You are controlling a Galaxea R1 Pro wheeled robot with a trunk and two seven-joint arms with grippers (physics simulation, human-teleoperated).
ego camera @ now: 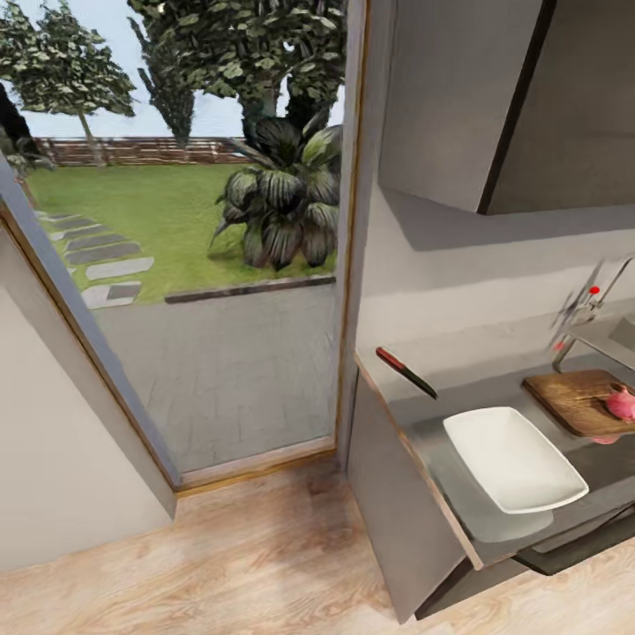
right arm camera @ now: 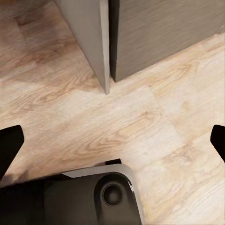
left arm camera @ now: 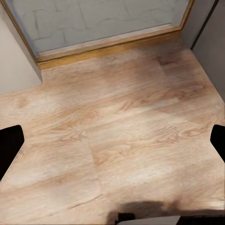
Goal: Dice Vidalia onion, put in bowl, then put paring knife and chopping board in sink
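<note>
Head view: the long grey stone-like surface (ego camera: 459, 375) runs along the right side over dark grey cabinet fronts (ego camera: 397, 511). On it, near the left end by the wall, lies the small paring knife (ego camera: 407, 371) with a reddish-brown handle and dark narrow blade, well apart from the other items. The white shallow squarish bowl (ego camera: 514, 459) with rounded corners sits at the front edge of the surface, overhanging it slightly. Behind and to the right of the bowl lies the brown wooden rectangular chopping board (ego camera: 578, 399); a pink rounded object (ego camera: 621, 404) rests on its right part, cut off by the picture edge. Beyond the board, the chrome tap (ego camera: 582, 310) with a red dot stands at the grey sink (ego camera: 624, 335), of which only a corner is visible. A grey wall cabinet (ego camera: 467, 97) hangs above. Left of the surface, a tall glazed opening (ego camera: 203, 265) shows paving, lawn, a broad-leaved plant and trees. No legible writing or labels appear.

Left wrist view: the left gripper (left arm camera: 112, 145) hangs over light wooden floor (left arm camera: 122, 136); its two dark fingertips sit at opposite picture edges, spread wide, nothing between them.

Right wrist view: the right gripper (right arm camera: 112, 143) is likewise spread wide with nothing between the tips, above the floor beside a cabinet corner (right arm camera: 105, 47) and a dark part of the robot base (right arm camera: 89, 197).
</note>
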